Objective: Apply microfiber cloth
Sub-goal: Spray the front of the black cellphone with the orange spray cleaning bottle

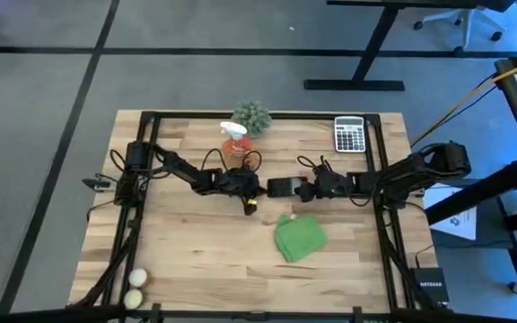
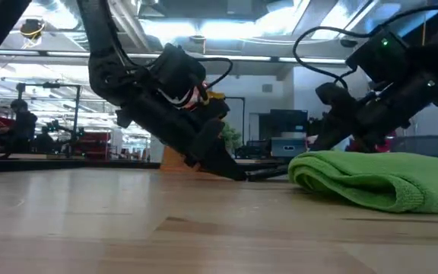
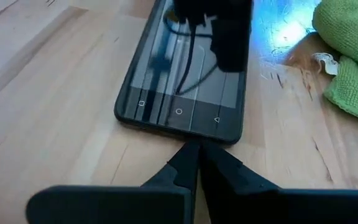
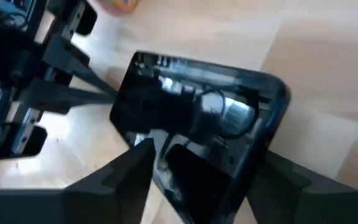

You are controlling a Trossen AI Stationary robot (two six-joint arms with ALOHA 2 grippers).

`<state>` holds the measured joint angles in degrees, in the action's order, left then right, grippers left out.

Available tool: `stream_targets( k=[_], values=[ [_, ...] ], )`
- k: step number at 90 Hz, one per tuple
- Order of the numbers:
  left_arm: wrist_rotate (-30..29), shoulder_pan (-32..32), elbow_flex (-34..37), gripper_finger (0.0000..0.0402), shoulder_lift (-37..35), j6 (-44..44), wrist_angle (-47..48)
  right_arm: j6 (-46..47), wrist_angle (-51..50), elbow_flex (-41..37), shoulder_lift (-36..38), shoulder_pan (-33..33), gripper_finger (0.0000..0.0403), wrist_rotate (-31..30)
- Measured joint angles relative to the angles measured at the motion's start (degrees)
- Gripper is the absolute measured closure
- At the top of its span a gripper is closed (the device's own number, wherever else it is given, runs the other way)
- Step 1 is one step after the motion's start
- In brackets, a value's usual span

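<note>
At the near edge of the pale butcher-block wooden surface (image 1: 196,260), two small pale balls (image 1: 135,288) sat together at the left corner. Further in, right of centre, the microfiber cloth (image 1: 300,237) lay crumpled in a soft, bright green mound with a nubby weave and a small white label showing in the left wrist view; neither arm touched it.

Just beyond the cloth, at mid-table, a smartphone (image 1: 286,187) was held tilted, a glossy black slab with rounded corners mirroring the ceiling lights. The left gripper (image 3: 196,155) was angled down at the surface, its jaws pressed together with nothing between them, the tips just beside the phone's short edge where the three navigation icons were. The right gripper (image 1: 311,189) reached in from the other side; its jaws stood apart, one on each side of the phone's far end, holding it raised off the table.

Behind the arms stood an orange spray bottle (image 1: 235,144) with a white trigger head, then a fuzzy grey-green plant ball (image 1: 251,116) at the far edge, and a grey calculator (image 1: 349,135) with rows of keys towards the far right corner.
</note>
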<state>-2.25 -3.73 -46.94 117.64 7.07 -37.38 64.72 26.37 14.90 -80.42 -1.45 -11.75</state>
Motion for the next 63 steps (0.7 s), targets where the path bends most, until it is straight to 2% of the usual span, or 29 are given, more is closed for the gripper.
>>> stream_targets(
  k=[35, 63],
  values=[
    [0.3, 0.0, 0.1, 0.0402, -2.2, 0.1, 1.7, -11.0, 7.3, 0.4, 0.8, 0.1, 0.0384, -0.2],
    [0.7, 4.2, 0.1, 0.0402, -15.2, -1.2, 10.4, -29.6, 6.2, 0.1, 6.5, 0.0, 0.0387, 2.5]
  ],
)
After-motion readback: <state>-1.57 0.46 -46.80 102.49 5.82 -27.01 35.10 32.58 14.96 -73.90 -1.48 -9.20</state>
